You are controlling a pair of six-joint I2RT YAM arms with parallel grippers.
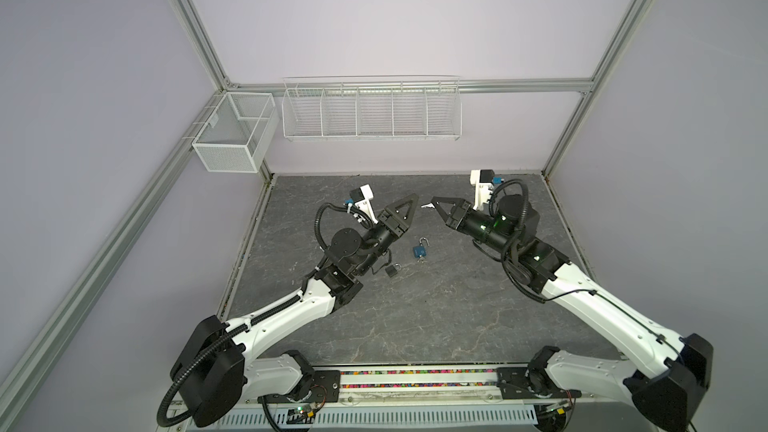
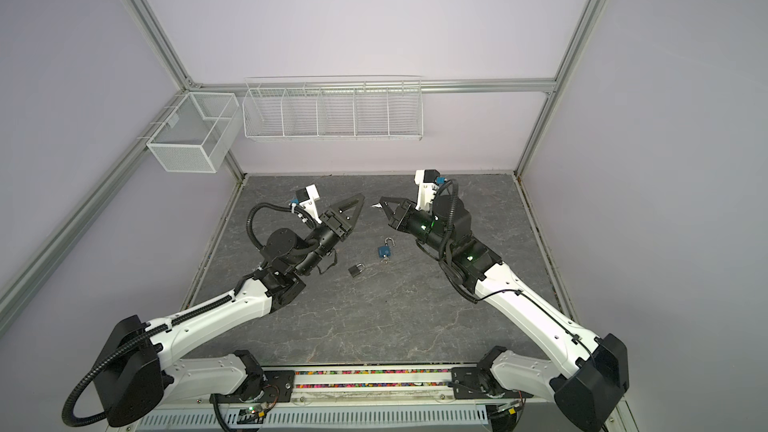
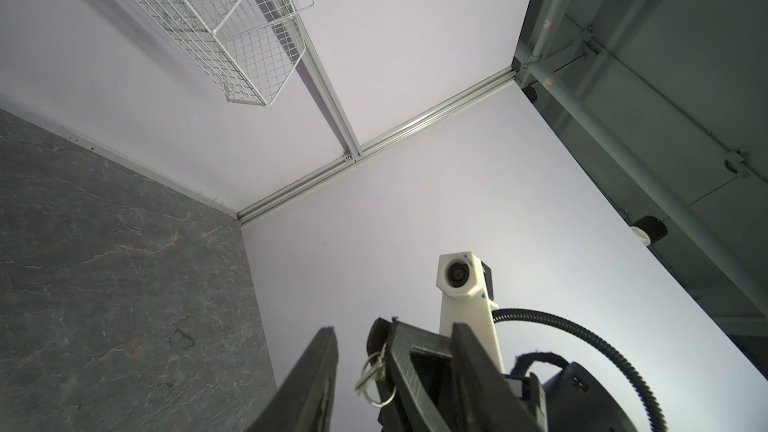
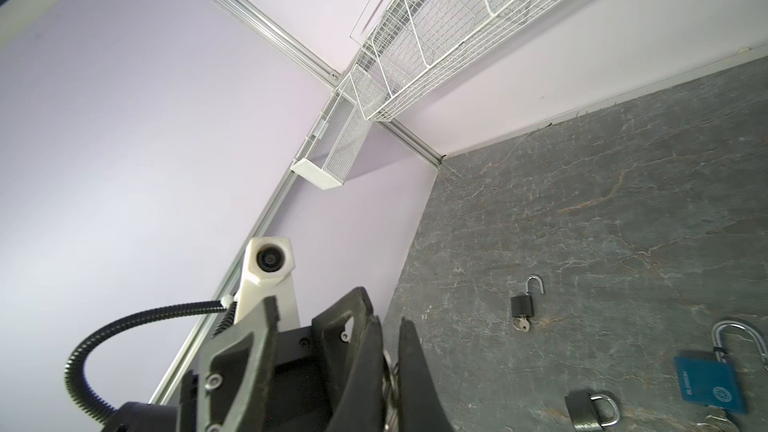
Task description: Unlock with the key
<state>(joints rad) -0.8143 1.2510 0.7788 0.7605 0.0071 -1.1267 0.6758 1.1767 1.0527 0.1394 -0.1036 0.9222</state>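
Observation:
My right gripper [image 1: 433, 200] is shut on a small silver key [image 1: 425, 205] with a ring, held above the back of the table. In the left wrist view the key and ring [image 3: 374, 376] hang at its tip. My left gripper [image 1: 414, 198] faces it tip to tip, open, a finger [image 3: 320, 363] on each side, holding nothing. A blue padlock [image 1: 419, 250] with its shackle open lies below them. A small black padlock [image 1: 392, 270] lies next to it. The right wrist view shows another black padlock [image 4: 523, 305] with an open shackle and a key in it.
The grey stone tabletop [image 1: 415, 326] is walled on three sides. A long white wire basket [image 1: 370, 112] and a mesh box [image 1: 232, 135] hang on the walls above it. Both arms reach in from the front rail [image 1: 415, 380].

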